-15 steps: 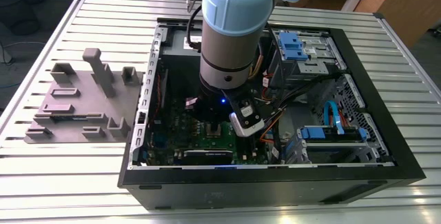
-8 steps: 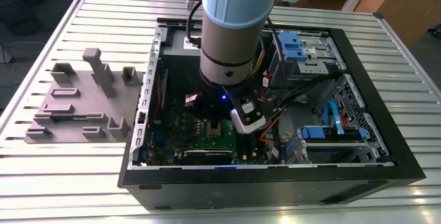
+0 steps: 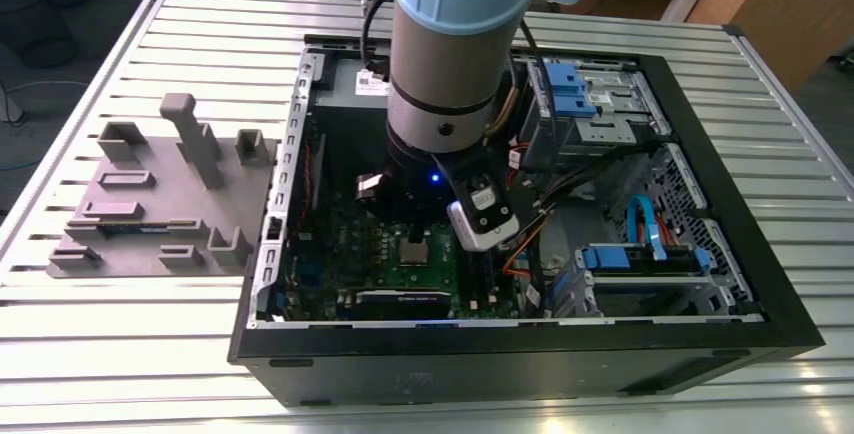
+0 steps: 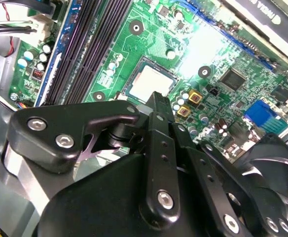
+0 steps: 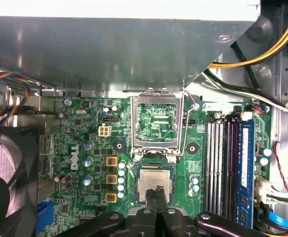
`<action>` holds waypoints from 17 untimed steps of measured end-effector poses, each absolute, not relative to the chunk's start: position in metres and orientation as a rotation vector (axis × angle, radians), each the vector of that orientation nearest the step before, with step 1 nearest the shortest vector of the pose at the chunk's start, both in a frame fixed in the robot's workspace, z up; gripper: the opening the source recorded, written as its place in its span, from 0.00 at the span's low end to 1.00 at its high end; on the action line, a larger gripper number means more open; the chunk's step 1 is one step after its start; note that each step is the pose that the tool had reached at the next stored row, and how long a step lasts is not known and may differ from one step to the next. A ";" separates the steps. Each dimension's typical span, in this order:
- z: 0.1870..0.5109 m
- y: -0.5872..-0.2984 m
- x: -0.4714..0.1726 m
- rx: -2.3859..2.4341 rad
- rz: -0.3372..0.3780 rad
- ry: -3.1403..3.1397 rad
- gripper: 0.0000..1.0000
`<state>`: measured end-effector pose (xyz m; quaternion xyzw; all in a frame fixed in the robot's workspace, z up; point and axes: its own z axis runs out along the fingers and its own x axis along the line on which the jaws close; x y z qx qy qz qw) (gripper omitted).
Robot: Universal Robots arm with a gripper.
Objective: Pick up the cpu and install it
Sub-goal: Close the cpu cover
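Observation:
The cpu (image 5: 154, 178) lies flat in its socket on the green motherboard (image 5: 85, 143), silver top facing up; it also shows in the second wrist view (image 4: 149, 81) and in the exterior view (image 3: 415, 251). The socket's metal load frame (image 5: 157, 118) stands swung open just behind it. My gripper (image 5: 158, 192) hangs just above the cpu's near edge, its two black fingers pressed together with nothing between them. The second wrist view has the same fingertips (image 4: 157, 98) over the chip's rim. Touching or a hair apart, I cannot tell.
My arm (image 3: 447, 74) reaches down into the open computer case (image 3: 747, 254). Memory slots (image 5: 223, 163), a black fan (image 5: 6, 173) and cable bundles (image 5: 262, 54) flank the socket. A grey fixture plate (image 3: 160, 194) with blocks lies on the slatted table at the exterior view's left.

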<state>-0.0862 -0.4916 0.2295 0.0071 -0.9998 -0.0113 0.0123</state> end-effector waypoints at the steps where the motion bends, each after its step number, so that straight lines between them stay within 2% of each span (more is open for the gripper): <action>1: 0.229 -0.492 -0.086 0.022 -0.035 -3.117 0.10; 17: 0.229 -0.491 -0.084 0.363 -0.031 -3.093 0.10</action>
